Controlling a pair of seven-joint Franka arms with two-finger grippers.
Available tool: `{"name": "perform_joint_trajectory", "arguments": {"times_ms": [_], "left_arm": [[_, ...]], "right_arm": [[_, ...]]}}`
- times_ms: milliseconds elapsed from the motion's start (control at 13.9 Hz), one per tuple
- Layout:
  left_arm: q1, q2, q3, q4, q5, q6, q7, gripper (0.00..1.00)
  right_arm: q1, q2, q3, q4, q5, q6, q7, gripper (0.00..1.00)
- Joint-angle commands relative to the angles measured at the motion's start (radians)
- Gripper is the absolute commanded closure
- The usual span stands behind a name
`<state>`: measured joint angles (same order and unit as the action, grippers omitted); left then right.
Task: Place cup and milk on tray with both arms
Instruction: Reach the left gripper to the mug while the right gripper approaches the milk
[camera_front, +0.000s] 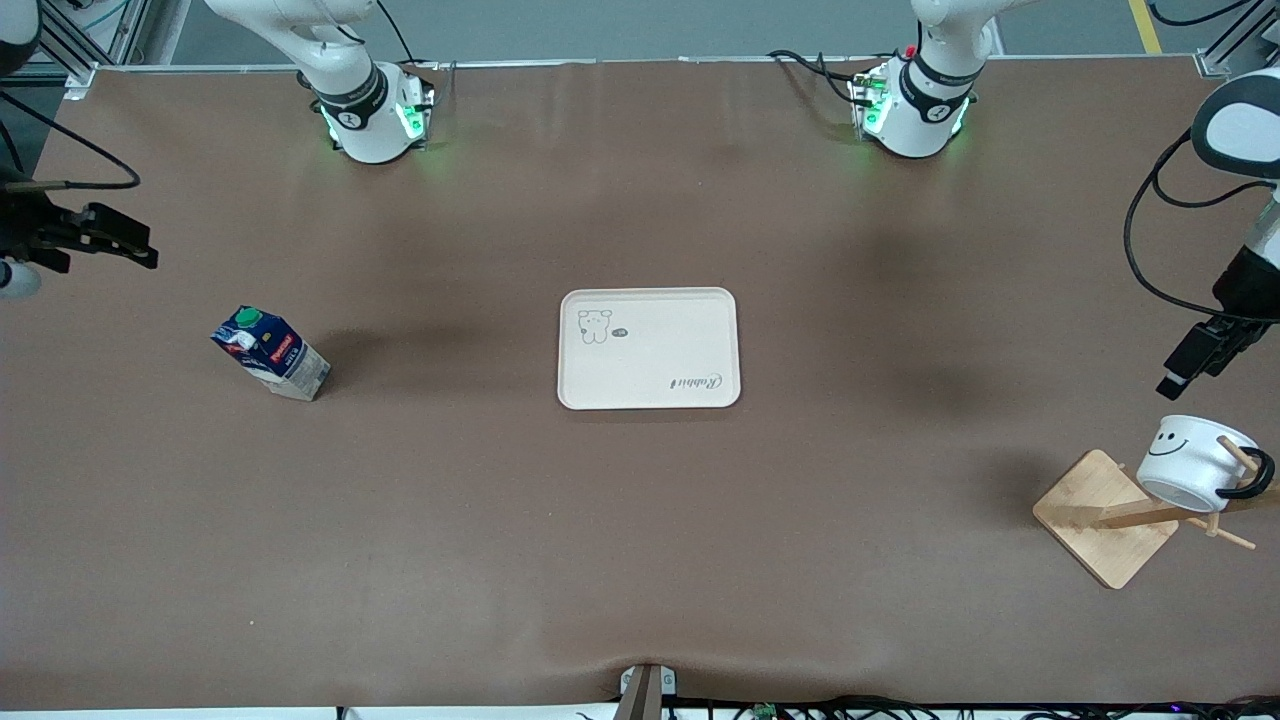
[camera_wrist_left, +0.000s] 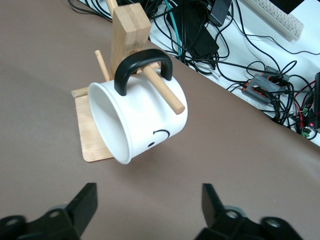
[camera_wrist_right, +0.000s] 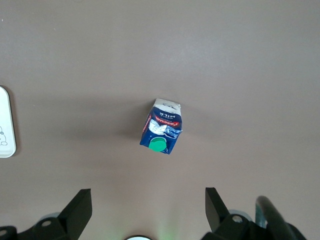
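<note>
The cream tray (camera_front: 648, 348) lies in the middle of the table, with nothing on it. The blue milk carton (camera_front: 270, 352) stands toward the right arm's end; it also shows in the right wrist view (camera_wrist_right: 161, 126). The white smiley cup (camera_front: 1195, 462) hangs by its black handle on a peg of a wooden rack at the left arm's end; it also shows in the left wrist view (camera_wrist_left: 140, 125). My left gripper (camera_front: 1195, 355) is open and empty, in the air over the table beside the cup (camera_wrist_left: 150, 205). My right gripper (camera_front: 120, 245) is open and empty, over the table beside the milk (camera_wrist_right: 148, 205).
The wooden rack's square base (camera_front: 1100, 520) and its post (camera_wrist_left: 131, 30) stand by the table edge at the left arm's end. Cables and boxes (camera_wrist_left: 240, 45) lie off the table past that edge. The tray's edge (camera_wrist_right: 6, 125) shows in the right wrist view.
</note>
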<state>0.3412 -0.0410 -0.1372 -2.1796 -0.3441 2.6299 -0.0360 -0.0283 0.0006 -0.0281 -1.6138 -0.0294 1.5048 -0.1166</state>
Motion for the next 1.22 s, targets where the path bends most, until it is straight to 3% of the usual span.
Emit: {"name": "perform_joint_trajectory", "arguments": {"times_ms": [0, 288, 432, 1008, 1081, 1153], "left_arm": [[0.005, 0.024, -0.004, 0.033, -0.074, 0.018, 0.076, 0.12], [0.039, 0.079, -0.002, 0.081, -0.127, 0.022, 0.218, 0.13], [0.036, 0.111, -0.005, 0.119, -0.174, 0.025, 0.28, 0.13], [0.035, 0.216, -0.012, 0.216, -0.194, 0.033, 0.317, 0.17], [0.032, 0.228, -0.012, 0.218, -0.194, 0.051, 0.317, 0.18], [0.027, 0.236, -0.013, 0.219, -0.194, 0.065, 0.317, 0.28]], "right_arm": [[0.005, 0.019, 0.004, 0.029, -0.024, -0.005, -0.005, 0.0], [-0.012, 0.082, -0.003, 0.14, -0.03, -0.011, -0.006, 0.0], [0.001, 0.081, -0.001, 0.134, -0.067, -0.011, -0.005, 0.0], [-0.028, 0.098, -0.006, 0.108, -0.049, -0.011, 0.021, 0.0], [-0.033, 0.099, -0.006, 0.101, -0.047, -0.009, 0.024, 0.0], [-0.033, 0.102, -0.006, 0.101, -0.047, -0.011, 0.026, 0.0]]}}
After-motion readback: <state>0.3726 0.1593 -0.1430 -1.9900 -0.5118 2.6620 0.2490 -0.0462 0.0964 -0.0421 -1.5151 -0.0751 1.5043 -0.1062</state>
